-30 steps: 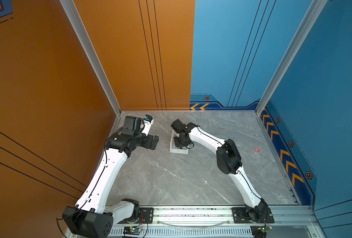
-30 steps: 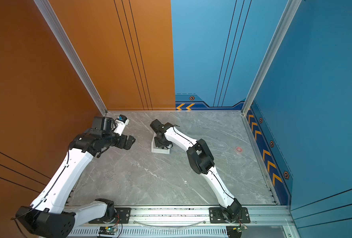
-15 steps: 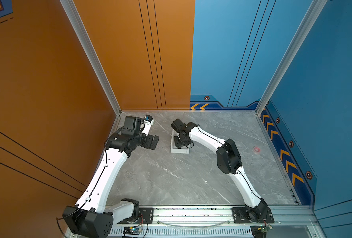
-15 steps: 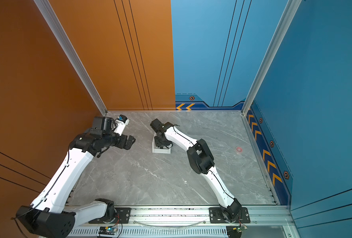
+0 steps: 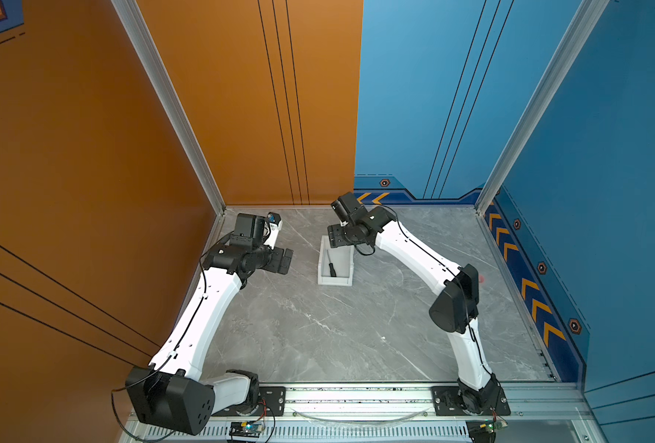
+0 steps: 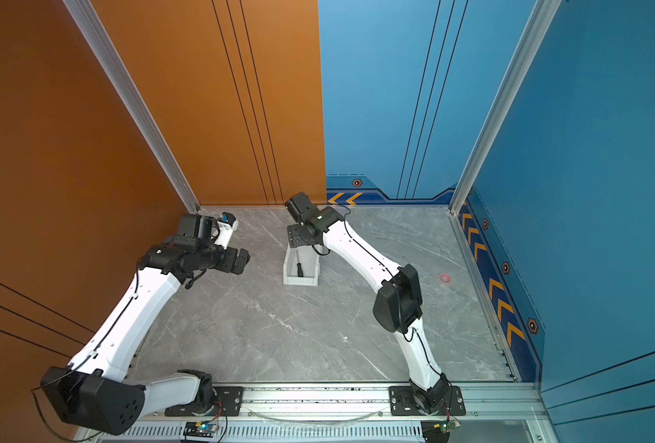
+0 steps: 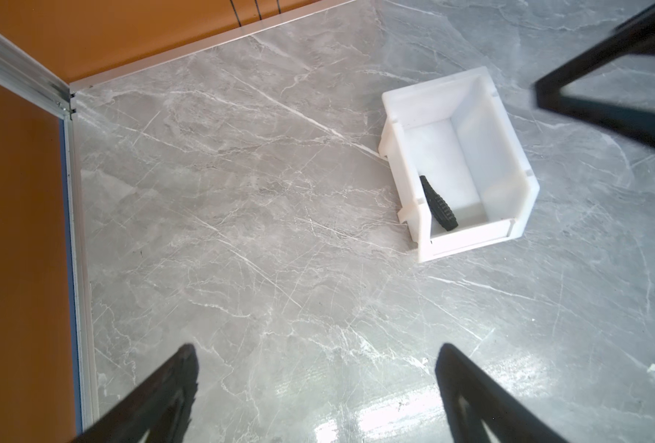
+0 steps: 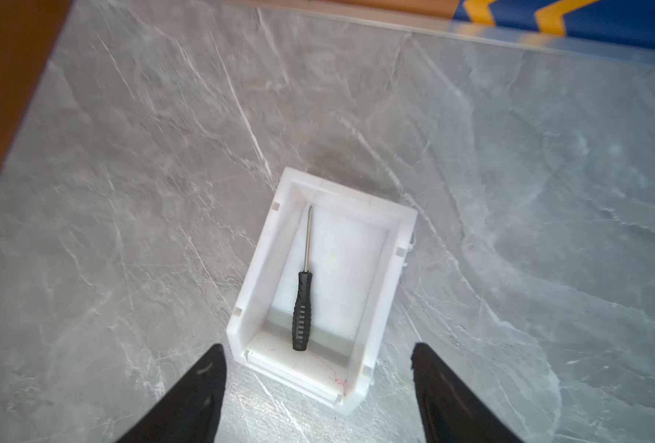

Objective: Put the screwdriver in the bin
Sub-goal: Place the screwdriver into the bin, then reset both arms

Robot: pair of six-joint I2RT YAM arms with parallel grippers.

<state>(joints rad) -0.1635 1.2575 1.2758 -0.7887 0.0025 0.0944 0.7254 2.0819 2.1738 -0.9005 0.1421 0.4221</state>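
Above the bin, the right gripper (image 8: pixel 317 347) hangs with its jaws spread wide and nothing between them. A second ago it was down in the bin, hiding most of it in the top views; it has since let go and lifted clear. Below it the screwdriver (image 8: pixel 302 310) lies flat on the floor of the bin (image 8: pixel 258 268), free of the fingers. Its handle is toward the low end and its tip near the opposite wall, close along one long side. The bin stands on the grey table (image 5: pixel 318 326) where it stood before. Well off to the side, the left gripper (image 7: pixel 317 348) is also parted and empty, and has shifted slightly. The placing looks done; only the retreat seems left.
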